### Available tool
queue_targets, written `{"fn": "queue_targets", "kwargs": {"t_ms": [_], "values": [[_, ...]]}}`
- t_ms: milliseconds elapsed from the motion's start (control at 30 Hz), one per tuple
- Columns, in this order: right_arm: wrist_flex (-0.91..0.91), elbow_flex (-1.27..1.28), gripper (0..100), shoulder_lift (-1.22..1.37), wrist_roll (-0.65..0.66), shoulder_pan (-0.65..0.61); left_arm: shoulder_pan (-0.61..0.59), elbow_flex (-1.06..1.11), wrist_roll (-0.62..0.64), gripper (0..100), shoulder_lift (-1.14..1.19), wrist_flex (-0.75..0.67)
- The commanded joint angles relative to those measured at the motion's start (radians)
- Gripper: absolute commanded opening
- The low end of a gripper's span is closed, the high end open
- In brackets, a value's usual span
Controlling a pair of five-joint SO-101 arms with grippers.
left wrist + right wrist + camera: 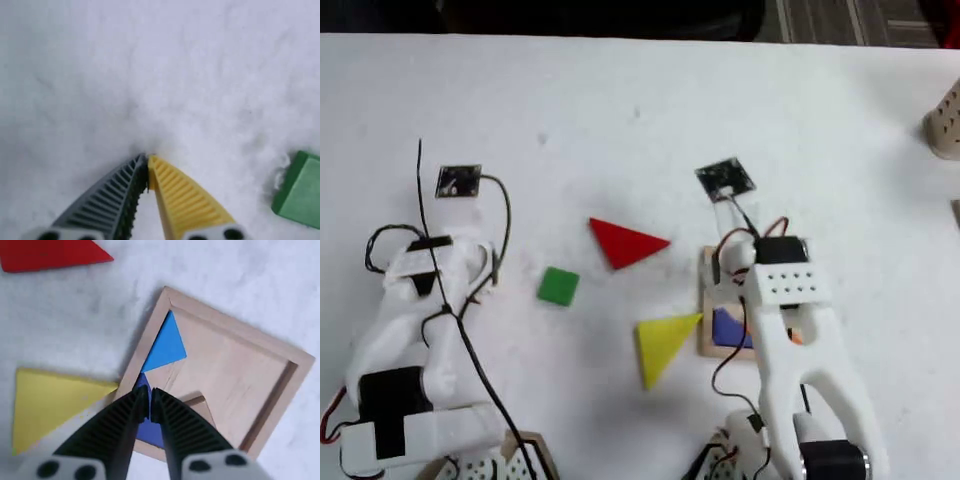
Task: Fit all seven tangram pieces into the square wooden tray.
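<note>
My left fingers (pixel 185 200) are pinched together, empty; right fingers (pixel 185 430) near-closed over tray (pixel 240 329). Right wrist adds two inside: light blue triangle (pixel 166 346), dark blue piece (pixel 150 432). High view: one red triangle (pixel 623 243), one yellow triangle (pixel 662 343), one green square (pixel 558 286).

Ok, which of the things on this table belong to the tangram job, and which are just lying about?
Part of the job: wooden tray; light blue triangle and dark blue piece inside it; red triangle, yellow triangle and green square, not yet in the tray.

Just lying about: perforated beige object at the table's edge.
</note>
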Motion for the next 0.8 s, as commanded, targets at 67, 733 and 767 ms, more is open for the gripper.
{"fn": "queue_targets", "kwargs": {"t_ms": [67, 733, 767], "values": [[-0.165, 0.143, 1.8, -0.038, 0.028, 0.166, 0.145, -0.133, 0.012, 28, -0.012, 0.175], [-0.245, 0.189, 1.7, -0.03, 0.069, 0.252, 0.42, -0.198, 0.115, 34, 0.03, 0.218], [-0.245, 0.189, 1.7, -0.03, 0.069, 0.252, 0.418, -0.192, 0.144, 34, 0.053, 0.187]]}}
